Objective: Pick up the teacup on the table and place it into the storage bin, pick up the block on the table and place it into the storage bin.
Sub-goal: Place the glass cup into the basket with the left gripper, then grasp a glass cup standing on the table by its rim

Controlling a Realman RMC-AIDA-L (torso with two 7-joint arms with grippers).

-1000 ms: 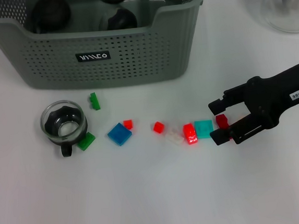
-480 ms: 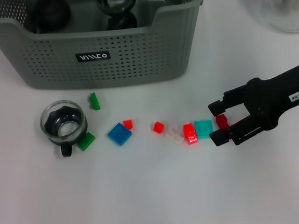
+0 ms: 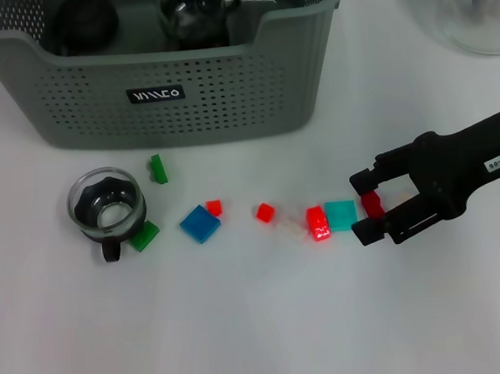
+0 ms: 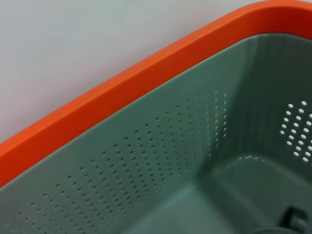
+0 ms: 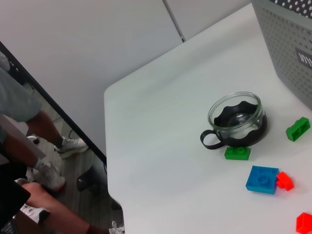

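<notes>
— Blocks lay in a row on the white surface (image 3: 245, 327) nearest us; where was our right gripper (image 3: 370, 204)?
— At the row's right end, fingers parted high above a dark red block (image 3: 371, 201), just beside the teal block (image 3: 341, 215) and a bright red block (image 3: 317, 223).
— And the teacup (image 3: 106, 208)?
— Upright at the left, touching a green block (image 3: 145, 235). Beyond stood the storage bin (image 3: 163, 94), dark cups inside. Our left gripper went unseen.
</notes>
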